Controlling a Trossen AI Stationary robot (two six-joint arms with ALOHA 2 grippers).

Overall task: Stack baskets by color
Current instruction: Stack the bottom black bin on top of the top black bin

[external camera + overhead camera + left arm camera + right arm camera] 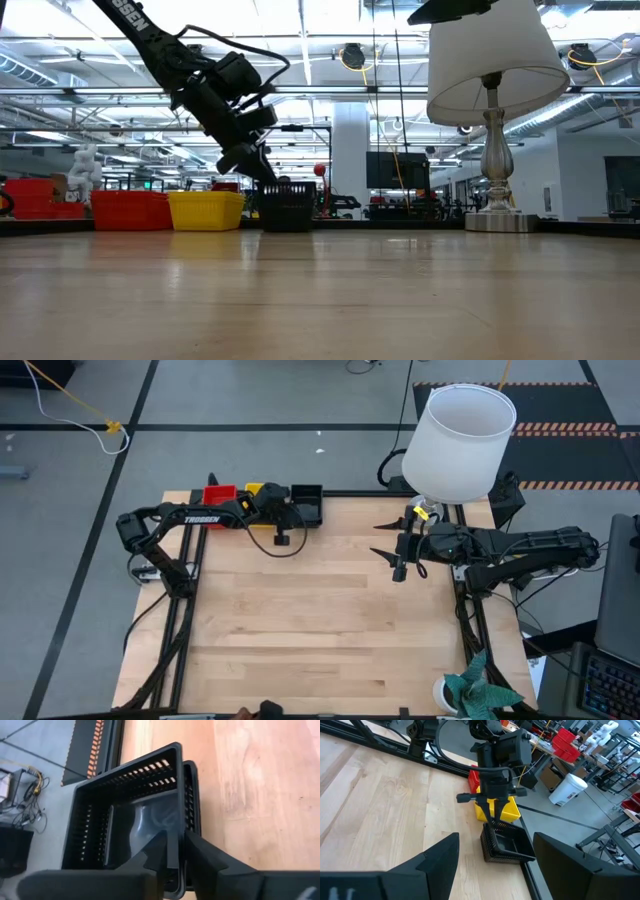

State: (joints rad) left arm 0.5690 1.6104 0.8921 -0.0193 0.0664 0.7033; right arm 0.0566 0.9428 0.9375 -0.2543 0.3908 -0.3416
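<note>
Three sets of baskets stand in a row along the table's far left edge: red (218, 493), yellow (256, 488) and black (308, 503). In the left wrist view the top black basket (125, 815) sits slightly askew inside another black one (191, 795). My left gripper (173, 840) reaches slanting down over the yellow baskets and is shut on the top black basket's near wall. My right gripper (378, 538) hangs open above the table's right side, well apart from the baskets, with nothing between its fingers. My left gripper has the top black basket's near end wall (173, 827) between its fingers, one finger (159, 851) inside the basket and one (202, 854) outside. The fingers come slanting down from the table's left. The basket rests nested in the black basket below, a little tilted.
A lamp with a large white shade (462, 440) stands at the far right corner, its base (497, 215) on the table. A green crumpled thing in a white cup (478, 695) sits at the near right corner. Bare wood fills the table's middle and near side.
</note>
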